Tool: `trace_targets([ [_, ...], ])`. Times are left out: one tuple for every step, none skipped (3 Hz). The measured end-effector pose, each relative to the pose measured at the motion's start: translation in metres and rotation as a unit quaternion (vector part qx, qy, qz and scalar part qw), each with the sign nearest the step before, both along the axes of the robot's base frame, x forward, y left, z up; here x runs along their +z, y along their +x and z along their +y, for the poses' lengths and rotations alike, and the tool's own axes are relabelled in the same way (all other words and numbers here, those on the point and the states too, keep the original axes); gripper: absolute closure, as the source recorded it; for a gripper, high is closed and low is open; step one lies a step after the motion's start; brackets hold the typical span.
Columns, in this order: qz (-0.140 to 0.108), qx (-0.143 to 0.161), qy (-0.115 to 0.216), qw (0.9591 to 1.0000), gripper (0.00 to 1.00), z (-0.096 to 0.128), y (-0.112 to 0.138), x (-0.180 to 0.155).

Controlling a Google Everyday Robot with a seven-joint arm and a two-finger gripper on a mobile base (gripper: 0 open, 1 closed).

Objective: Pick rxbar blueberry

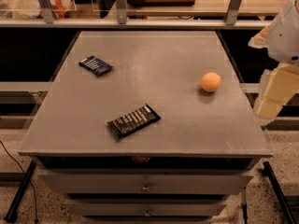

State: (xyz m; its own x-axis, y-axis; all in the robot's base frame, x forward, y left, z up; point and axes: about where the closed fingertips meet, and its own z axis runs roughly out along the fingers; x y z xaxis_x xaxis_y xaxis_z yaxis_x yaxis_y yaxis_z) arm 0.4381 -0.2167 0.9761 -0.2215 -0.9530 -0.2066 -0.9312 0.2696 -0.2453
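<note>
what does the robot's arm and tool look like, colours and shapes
The arm has a smooth, rounded white shell. Below it, the tool, at the right edge of the view beside the table, is pale cream and blocky, with flat sides. No cables or lettering show on either.

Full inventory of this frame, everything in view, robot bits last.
table: 1, grey, centre
drawers: at least 2, grey, under the tabletop
rxbar: 1, navy, far left of the table
black bar: 1, black with white print, near the front edge, left of centre
ball: 1, orange, right side of the table
bag: 1, pale with orange, top left, behind the rail
arm: 1, white, right edge
gripper: 1, cream, right edge, beyond the table's side, apart from every item
</note>
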Motion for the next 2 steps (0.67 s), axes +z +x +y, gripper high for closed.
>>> trace_targets([
  [0.000, 0.000, 0.000, 1.0000, 0.00, 0.0000, 0.0000, 0.0000],
  [-0.005, 0.002, 0.008, 1.0000, 0.00, 0.0043, 0.0048, 0.0028],
])
